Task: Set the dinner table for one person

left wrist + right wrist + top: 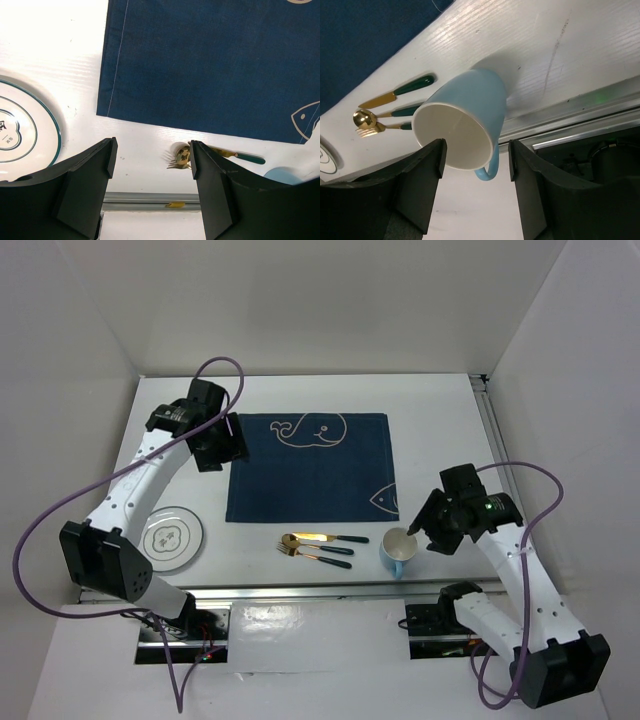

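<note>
The table (pixel 300 390) fills the workspace, white and bare at its far end, with a navy mat (pixel 310 468) laid at its middle. Nothing is set on the mat. The plate (pixel 170 538) lies off its near-left corner, the cutlery (pixel 318 542) is lined up just below its near edge, and the mug (pixel 470 110) stands right of the cutlery, close to the near rail (pixel 580 107). The right gripper (pixel 476 150) is placed at the mug with a finger on each side of the rim and the handle seen between them. The jaws are partly apart, and whether the pads press on the wall cannot be told. The step in hand is judged to be the taking of the mug. A firm hold should be confirmed before any lift, the handle left free of the fingers, and the mug raised straight up so that the cutlery is not swept. The left gripper (pixel 150 155) is held wide apart and empty by the mat's left edge.
</note>
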`<state>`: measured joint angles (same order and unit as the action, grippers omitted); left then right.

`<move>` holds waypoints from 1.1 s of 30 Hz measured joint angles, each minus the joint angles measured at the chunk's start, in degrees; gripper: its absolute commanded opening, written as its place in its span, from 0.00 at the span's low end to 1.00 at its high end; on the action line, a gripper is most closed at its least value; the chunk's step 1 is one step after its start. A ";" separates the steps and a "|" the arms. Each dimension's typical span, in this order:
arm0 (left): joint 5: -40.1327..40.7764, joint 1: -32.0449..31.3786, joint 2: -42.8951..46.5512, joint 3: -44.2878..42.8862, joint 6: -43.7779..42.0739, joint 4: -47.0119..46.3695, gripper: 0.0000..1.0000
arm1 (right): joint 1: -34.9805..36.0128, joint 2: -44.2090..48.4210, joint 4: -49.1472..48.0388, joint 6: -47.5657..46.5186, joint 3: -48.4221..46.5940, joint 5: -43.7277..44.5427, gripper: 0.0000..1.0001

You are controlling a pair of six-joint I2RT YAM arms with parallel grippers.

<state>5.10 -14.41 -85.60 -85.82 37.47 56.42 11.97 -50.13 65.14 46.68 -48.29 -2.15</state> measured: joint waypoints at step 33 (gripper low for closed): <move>-0.39 0.02 -3.56 0.83 -0.17 -1.18 0.67 | 6.93 -6.82 -1.97 6.14 4.07 4.87 0.00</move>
<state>4.71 -14.39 -89.17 -84.99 37.30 55.24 18.90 -56.95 63.18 52.82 -44.23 2.72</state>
